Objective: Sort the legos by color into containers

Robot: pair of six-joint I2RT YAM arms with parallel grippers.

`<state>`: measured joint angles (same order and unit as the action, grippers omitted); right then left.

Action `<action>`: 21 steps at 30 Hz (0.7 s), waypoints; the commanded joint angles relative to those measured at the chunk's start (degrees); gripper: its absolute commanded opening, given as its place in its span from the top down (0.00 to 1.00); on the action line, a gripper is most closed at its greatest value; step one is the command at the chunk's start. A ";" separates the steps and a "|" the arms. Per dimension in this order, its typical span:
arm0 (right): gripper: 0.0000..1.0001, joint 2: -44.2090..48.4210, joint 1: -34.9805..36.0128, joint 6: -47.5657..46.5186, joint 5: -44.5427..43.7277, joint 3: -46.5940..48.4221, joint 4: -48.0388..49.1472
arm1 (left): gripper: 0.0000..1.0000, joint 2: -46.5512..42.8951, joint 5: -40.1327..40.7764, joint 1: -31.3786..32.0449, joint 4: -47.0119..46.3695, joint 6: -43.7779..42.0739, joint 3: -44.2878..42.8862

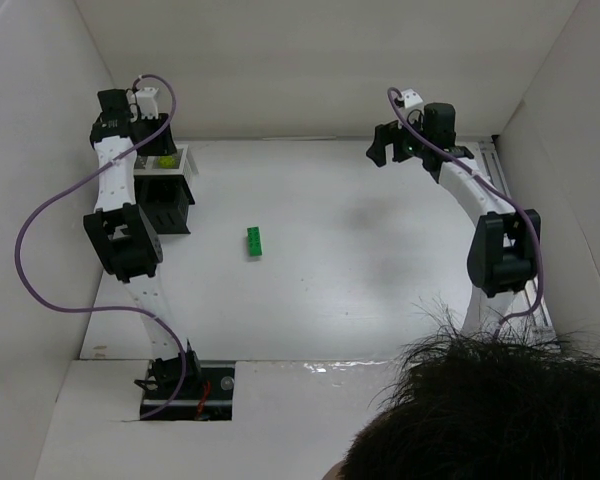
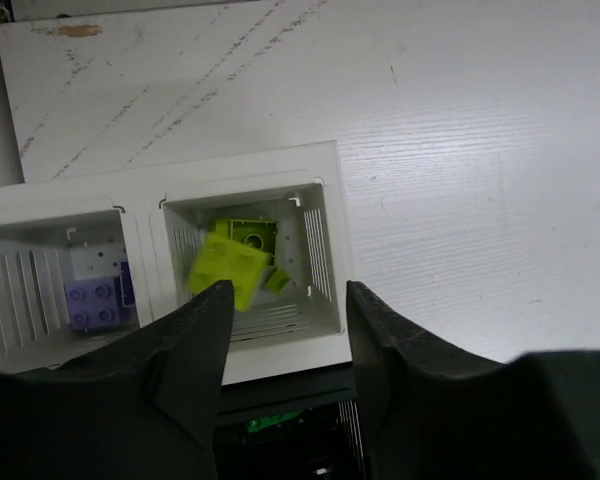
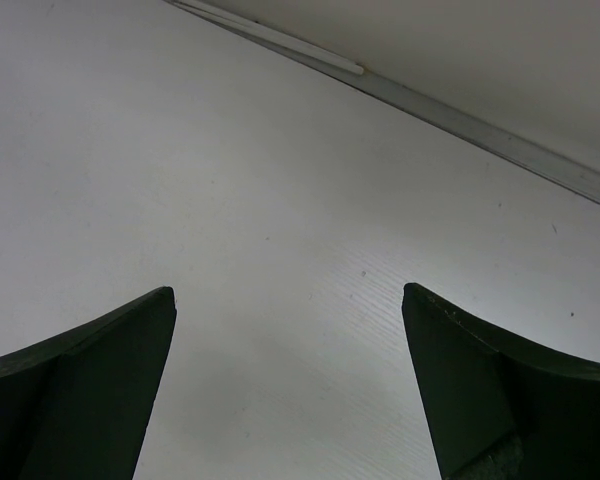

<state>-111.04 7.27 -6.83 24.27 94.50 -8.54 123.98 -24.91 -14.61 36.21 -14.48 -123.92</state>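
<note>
The rack (image 1: 183,172) stands at the table's far left, black below a white rim (image 2: 332,200). My left gripper (image 1: 143,128) hangs over it, open and empty (image 2: 285,300). Between its fingers I look into a white compartment holding yellow-green bricks (image 2: 227,266) over a green piece (image 2: 248,233); the largest one looks blurred. The compartment to the left holds a lilac brick (image 2: 92,303). A green piece (image 2: 270,420) shows in a black compartment below. One green brick (image 1: 253,242) lies loose on the table. My right gripper (image 1: 385,150) is open and empty (image 3: 288,310) above bare table at the far right.
White walls (image 1: 310,60) enclose the table on three sides. A person's dark hair (image 1: 480,420) fills the lower right of the top view. A black cut-out (image 1: 185,392) sits at the left arm's base. A metal rail (image 3: 460,125) runs along the right wall.
</note>
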 commanded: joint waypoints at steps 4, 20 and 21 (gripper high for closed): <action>0.01 -1.02 0.55 0.68 0.60 3.41 1.59 | 0.47 0.65 1.26 -0.07 -1.23 0.86 -3.88; 0.01 -1.54 8.72 -3.11 5.00 8.33 -0.42 | 0.35 -16.47 7.50 1.08 -18.70 7.62 8.47; 0.01 -1.54 9.86 -3.10 4.21 9.29 -3.39 | 0.35 -20.41 8.72 1.08 -20.80 7.62 10.69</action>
<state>-112.44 13.76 -9.28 27.14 99.46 -9.50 116.42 -18.90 -13.85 23.81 -9.54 -118.17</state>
